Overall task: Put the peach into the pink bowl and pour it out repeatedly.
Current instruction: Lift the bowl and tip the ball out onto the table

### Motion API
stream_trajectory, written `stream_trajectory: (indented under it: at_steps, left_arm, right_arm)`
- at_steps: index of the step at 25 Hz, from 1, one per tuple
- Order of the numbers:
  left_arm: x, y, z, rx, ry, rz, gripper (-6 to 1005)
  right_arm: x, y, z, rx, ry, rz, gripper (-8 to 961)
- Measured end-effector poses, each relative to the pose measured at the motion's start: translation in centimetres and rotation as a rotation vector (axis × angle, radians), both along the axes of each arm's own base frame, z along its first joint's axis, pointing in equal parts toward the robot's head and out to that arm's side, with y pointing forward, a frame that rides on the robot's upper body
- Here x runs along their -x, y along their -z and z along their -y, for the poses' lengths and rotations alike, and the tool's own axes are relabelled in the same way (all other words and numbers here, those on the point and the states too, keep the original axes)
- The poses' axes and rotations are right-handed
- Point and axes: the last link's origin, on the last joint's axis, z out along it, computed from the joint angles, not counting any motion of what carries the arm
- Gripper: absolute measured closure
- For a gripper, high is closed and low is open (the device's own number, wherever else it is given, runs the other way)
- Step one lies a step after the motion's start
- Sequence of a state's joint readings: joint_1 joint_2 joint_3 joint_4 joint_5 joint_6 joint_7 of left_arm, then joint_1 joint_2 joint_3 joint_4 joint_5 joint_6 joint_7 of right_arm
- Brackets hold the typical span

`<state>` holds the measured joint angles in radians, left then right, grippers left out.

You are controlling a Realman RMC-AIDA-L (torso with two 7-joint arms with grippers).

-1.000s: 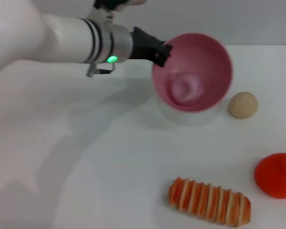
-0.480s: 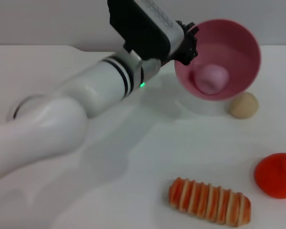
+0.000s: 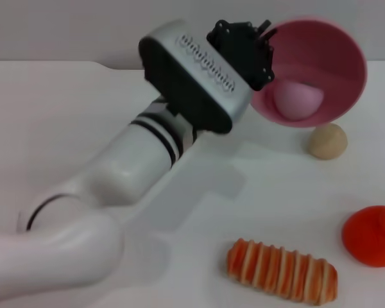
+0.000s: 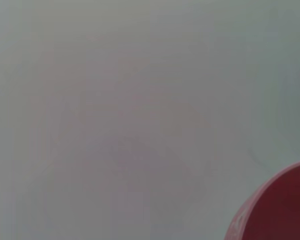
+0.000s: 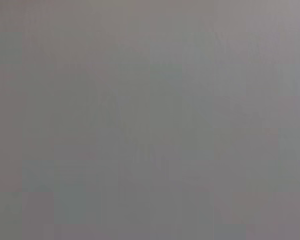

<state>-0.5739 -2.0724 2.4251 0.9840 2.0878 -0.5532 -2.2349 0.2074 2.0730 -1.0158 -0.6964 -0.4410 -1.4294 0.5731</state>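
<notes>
Head view: left gripper [image 3: 264, 46] jaws pinching tilted pink bowl [image 3: 333, 61] rim, peach [image 3: 298, 101] inside.

one bowl [image 3: 333, 58]; one peach [image 3: 297, 100]; three other foods

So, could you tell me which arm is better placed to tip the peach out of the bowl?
Left. Its gripper holds the tilted pink bowl by the rim, peach inside. The right arm is out of view.

White arm [image 3: 109, 186], blk rings, blk wrist housing [image 3: 192, 80].
</notes>
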Motion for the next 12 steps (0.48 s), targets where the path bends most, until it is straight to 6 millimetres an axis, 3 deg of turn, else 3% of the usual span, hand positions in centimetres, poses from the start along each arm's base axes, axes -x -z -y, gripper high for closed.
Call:
stream_trajectory:
  at_steps: [12]
  left_arm:
    - [0.9, -1.2, 0.6, -0.051, 0.025, 0.114, 948]
  right_arm:
    - [0.5, 0.5, -0.8, 0.018, -0.007, -0.004, 457]
